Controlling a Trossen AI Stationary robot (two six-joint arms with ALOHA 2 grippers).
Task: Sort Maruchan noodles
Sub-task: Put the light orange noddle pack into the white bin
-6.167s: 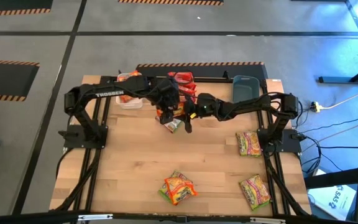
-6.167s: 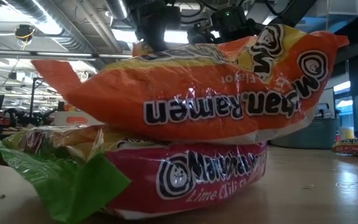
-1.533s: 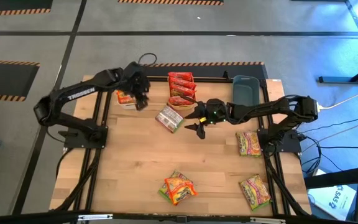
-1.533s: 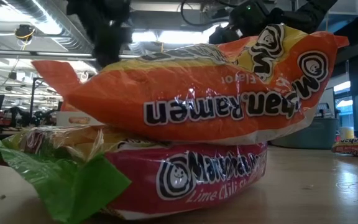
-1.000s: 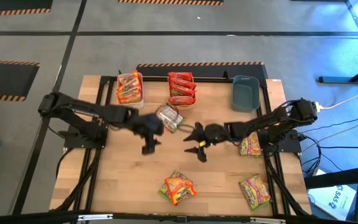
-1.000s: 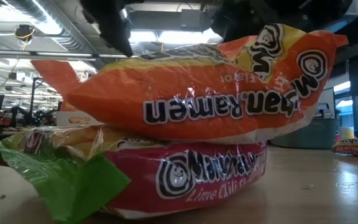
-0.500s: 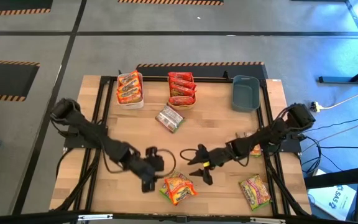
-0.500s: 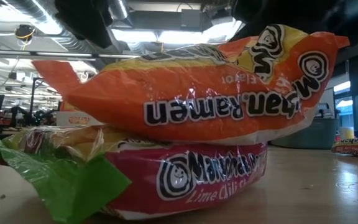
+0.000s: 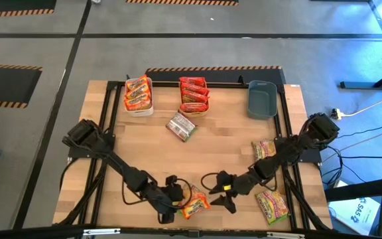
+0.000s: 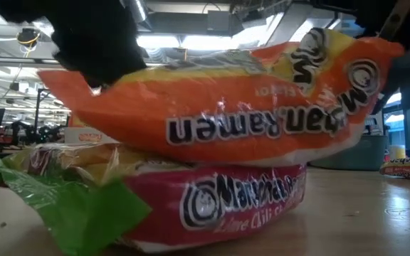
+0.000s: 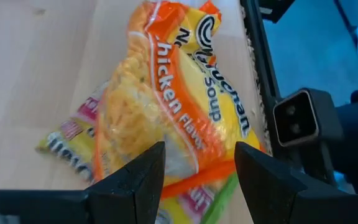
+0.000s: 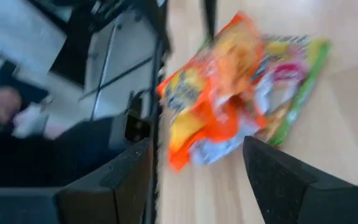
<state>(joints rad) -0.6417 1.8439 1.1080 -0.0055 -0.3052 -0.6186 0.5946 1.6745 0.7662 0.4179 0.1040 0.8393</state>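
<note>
A small heap of Maruchan packets lies by the table's near edge: an orange chicken packet rests on top of a pink one with green ends. My left gripper is open at the heap's left side. Its fingers straddle the orange packet. My right gripper is open just right of the heap, clear of it. Loose packets lie at mid-table and on the right. My left gripper has one finger behind and above the left end of the orange packet, coming from the table's left and slanting down. Whether it touches the packet, I cannot tell. The packet lies flat on the heap.
At the far edge stand a white bin with orange packets, an orange bin with red packets, and a grey-blue bin. A black frame rail runs along the near edge beside the heap.
Both arms have swept from mid-table toward the near edge and come down at the heap, the left on its left side, the right on its right. The right gripper has opened wider, and the left has narrowed a little.
</note>
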